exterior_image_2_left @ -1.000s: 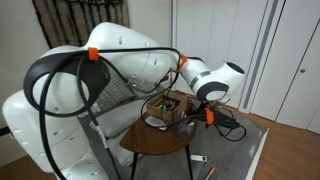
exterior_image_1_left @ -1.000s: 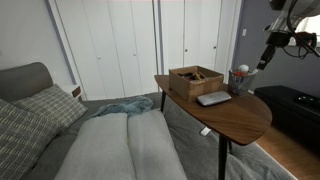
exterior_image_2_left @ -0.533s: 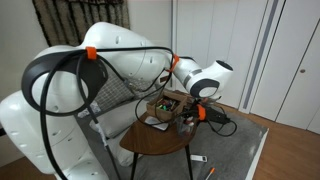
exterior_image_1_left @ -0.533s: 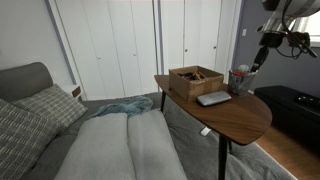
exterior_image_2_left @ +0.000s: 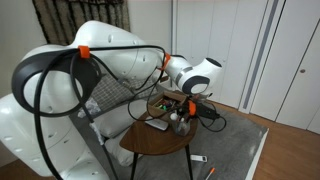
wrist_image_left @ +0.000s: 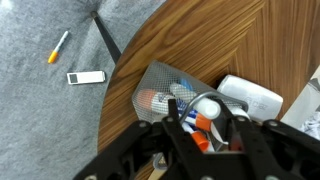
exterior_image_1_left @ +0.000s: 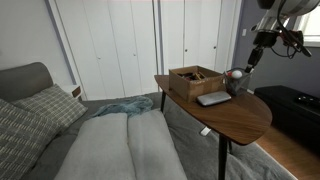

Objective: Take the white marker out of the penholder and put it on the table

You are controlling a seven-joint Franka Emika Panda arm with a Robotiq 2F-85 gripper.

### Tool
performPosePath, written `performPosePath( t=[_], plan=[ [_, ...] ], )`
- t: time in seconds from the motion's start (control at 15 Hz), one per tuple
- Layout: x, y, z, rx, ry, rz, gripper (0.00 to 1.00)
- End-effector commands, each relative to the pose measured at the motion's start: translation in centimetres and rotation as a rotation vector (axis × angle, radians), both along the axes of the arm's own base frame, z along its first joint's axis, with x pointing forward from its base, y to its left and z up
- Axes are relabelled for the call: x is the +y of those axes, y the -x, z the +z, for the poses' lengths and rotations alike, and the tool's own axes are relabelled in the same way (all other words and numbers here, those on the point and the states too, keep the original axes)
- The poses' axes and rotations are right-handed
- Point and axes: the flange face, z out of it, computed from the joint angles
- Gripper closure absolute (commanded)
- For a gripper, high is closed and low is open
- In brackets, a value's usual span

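Observation:
The penholder (wrist_image_left: 157, 88) is a small grey mesh cup near the edge of the brown table (wrist_image_left: 200, 45); it also shows in both exterior views (exterior_image_1_left: 238, 82) (exterior_image_2_left: 180, 124). Several markers stand in it. The white marker (wrist_image_left: 205, 106) shows its round white top beside an orange-and-blue one. My gripper (wrist_image_left: 212, 128) hangs straight over the cup, and its two black fingers (wrist_image_left: 185, 125) flank the marker tops. A gap still shows on both sides of the white marker, so the jaws stand partly closed but open. From outside, the gripper (exterior_image_1_left: 247, 68) (exterior_image_2_left: 186, 112) is right above the cup.
A shallow cardboard box (exterior_image_1_left: 195, 79) and a flat grey slab (exterior_image_1_left: 213, 98) (wrist_image_left: 250, 95) lie next to the cup. On the grey carpet below lie a loose orange-and-white pen (wrist_image_left: 58, 47) and a small white bar (wrist_image_left: 86, 77). A grey bed (exterior_image_1_left: 110, 140) fills the room beside the table.
The arm has come in toward the penholder until the gripper is over it. The jaws have narrowed from wide open to round the marker tops.

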Motion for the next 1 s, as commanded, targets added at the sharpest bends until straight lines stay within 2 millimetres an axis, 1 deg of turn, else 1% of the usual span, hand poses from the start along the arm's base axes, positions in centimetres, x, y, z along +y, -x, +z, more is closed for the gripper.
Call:
performPosePath(
  t=[0.0, 0.07, 0.33, 0.4, 0.47, 0.53, 0.6, 0.67, 0.73, 0.8, 0.93],
  plan=[
    [0.31, 0.9, 0.55, -0.003, 0.037, -0.044, 0.49],
    [0.24, 0.96, 0.52, 0.008, 0.056, -0.052, 0.49],
    [-0.06, 1.29, 0.12, 0.071, 0.129, -0.091, 0.31],
    [-0.18, 1.39, 0.09, 0.081, 0.138, -0.097, 0.31],
    [-0.28, 1.47, 0.11, 0.088, 0.146, -0.104, 0.33],
    [-0.37, 1.5, 0.13, 0.094, 0.154, -0.11, 0.38],
    [-0.41, 1.5, 0.11, 0.099, 0.157, -0.113, 0.4],
    [-0.42, 1.52, 0.14, 0.102, 0.158, -0.118, 0.46],
    [-0.41, 1.53, 0.21, 0.101, 0.156, -0.122, 0.46],
    [-0.4, 1.54, 0.31, 0.095, 0.15, -0.124, 0.53],
    [-0.4, 1.52, 0.54, 0.08, 0.139, -0.125, 0.54]
  ],
)
